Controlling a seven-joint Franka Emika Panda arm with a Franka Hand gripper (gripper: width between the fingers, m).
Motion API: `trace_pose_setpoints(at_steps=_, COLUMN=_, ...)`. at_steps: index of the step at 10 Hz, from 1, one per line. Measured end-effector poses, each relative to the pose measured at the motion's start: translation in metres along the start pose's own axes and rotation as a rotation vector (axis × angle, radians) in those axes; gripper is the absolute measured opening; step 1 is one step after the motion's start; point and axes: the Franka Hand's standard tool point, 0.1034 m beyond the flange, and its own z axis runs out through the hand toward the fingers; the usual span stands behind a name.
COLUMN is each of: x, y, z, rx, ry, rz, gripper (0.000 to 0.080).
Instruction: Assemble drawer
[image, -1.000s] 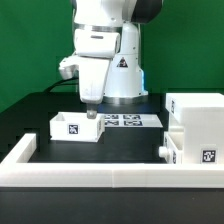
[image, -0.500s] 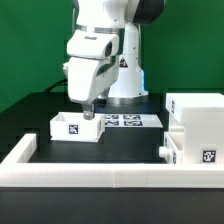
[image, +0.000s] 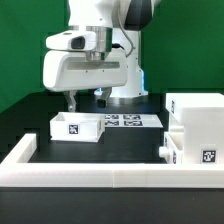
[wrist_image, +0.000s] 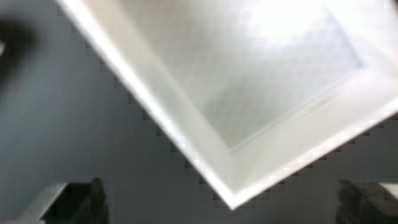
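Observation:
A small open white drawer box (image: 78, 127) with a marker tag on its front stands on the black table at the exterior view's left. My gripper (image: 86, 99) hangs a little above its back edge, open and empty, fingers (image: 72, 101) spread wide. In the wrist view the box (wrist_image: 249, 90) shows blurred from above, with one corner between my gripper's (wrist_image: 222, 205) dark fingertips (wrist_image: 71, 202). A larger white drawer case (image: 196, 120) stands at the exterior view's right, with a tag low on its front.
The marker board (image: 128, 121) lies flat behind the small box, near the robot base. A low white wall (image: 100, 172) runs along the table's front and up the exterior view's left side. A small white knob (image: 163, 152) sits by the case's lower left.
The gripper has shifted left from the small box's right wall, and the wrist has turned. The box stays where it was.

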Motion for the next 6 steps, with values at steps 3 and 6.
trace_pose_setpoints(at_steps=3, x=0.003, y=-0.003, z=0.001, rx=0.016, ry=0.011, rz=0.227, gripper=0.0649)
trace_pose_setpoints(at_steps=6, x=0.008, y=-0.014, z=0.004, rx=0.028, ry=0.008, rz=0.545, gripper=0.0649)
